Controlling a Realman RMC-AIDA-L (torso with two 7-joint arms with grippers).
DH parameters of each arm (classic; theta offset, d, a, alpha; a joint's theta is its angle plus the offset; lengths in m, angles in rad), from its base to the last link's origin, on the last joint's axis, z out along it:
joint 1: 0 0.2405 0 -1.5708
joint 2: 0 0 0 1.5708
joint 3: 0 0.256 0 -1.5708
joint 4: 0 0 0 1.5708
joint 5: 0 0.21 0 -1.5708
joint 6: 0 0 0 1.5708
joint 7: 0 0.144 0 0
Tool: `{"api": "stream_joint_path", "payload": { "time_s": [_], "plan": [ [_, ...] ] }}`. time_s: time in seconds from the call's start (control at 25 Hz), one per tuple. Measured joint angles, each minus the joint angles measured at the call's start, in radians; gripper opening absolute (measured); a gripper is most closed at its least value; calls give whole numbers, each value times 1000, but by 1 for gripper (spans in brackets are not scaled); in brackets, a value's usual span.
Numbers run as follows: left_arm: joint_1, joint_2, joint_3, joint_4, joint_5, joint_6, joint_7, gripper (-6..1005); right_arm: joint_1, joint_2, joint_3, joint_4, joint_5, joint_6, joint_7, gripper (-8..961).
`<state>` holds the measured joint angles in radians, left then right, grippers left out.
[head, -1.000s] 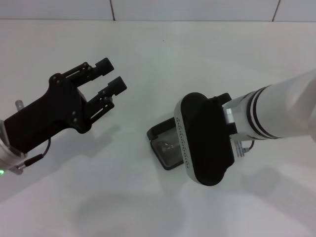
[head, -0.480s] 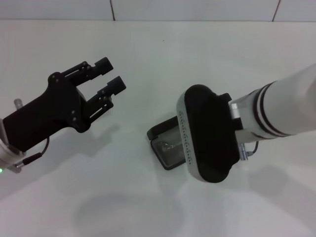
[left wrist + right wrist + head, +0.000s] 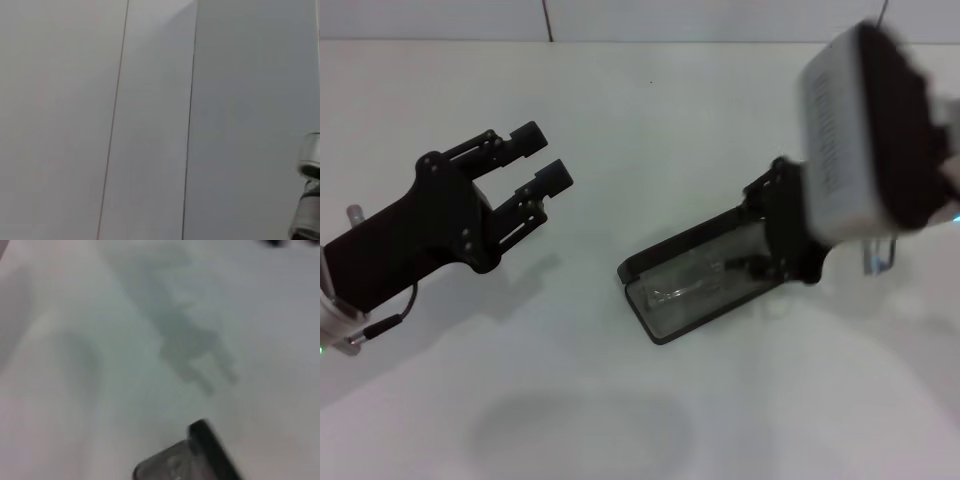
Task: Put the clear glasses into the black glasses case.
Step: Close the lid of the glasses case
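On the white bench point(image 3: 620, 420), the black glasses case point(image 3: 665, 290) lies open at centre with the clear glasses point(image 3: 695, 285) inside its tray. The right claw point(image 3: 785, 235) stands at the case's right end; its spread cannot be told. Left of the case, well apart, the left claw point(image 3: 542, 160) hangs wide, empty. No lettering is readable.

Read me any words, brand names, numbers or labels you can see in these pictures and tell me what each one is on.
No text can be read in any view.
The black glasses case lies open on the white table with the clear glasses inside; no lettering shows on it.
The left gripper and right gripper carry no visible markings.
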<state>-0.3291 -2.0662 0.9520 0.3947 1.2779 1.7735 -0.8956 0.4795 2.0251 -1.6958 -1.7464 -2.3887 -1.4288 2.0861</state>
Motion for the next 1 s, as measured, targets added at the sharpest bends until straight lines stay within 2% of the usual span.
{"api": "stream_joint_path", "payload": {
  "time_s": [0.16,0.28,0.36,0.52,0.64,0.8,0.88,1.0],
  "plan": [
    [11,2,-5,-7,0,-17,0,573,-57,1,208,115,230,26,-144,411],
    [12,1,-6,-8,-1,-39,-1,573,-90,-2,352,257,425,32,-270,411],
    [5,-2,-4,-8,-1,-64,-6,574,-100,-4,442,397,552,34,-376,410],
    [-44,-11,1,-8,15,-150,-50,575,-100,-5,606,655,758,30,-554,410],
    [-112,-20,2,-11,63,-248,-111,575,-96,-7,719,817,877,27,-668,410],
    [-205,-23,4,-59,121,-333,-153,576,-77,-18,749,925,861,11,-728,410],
    [-246,-23,4,-93,143,-359,-155,577,-66,-23,743,927,741,-19,-730,410],
    [-266,-23,5,-100,159,-378,-155,578,-57,-22,740,913,620,-77,-731,410]
  ]
}}
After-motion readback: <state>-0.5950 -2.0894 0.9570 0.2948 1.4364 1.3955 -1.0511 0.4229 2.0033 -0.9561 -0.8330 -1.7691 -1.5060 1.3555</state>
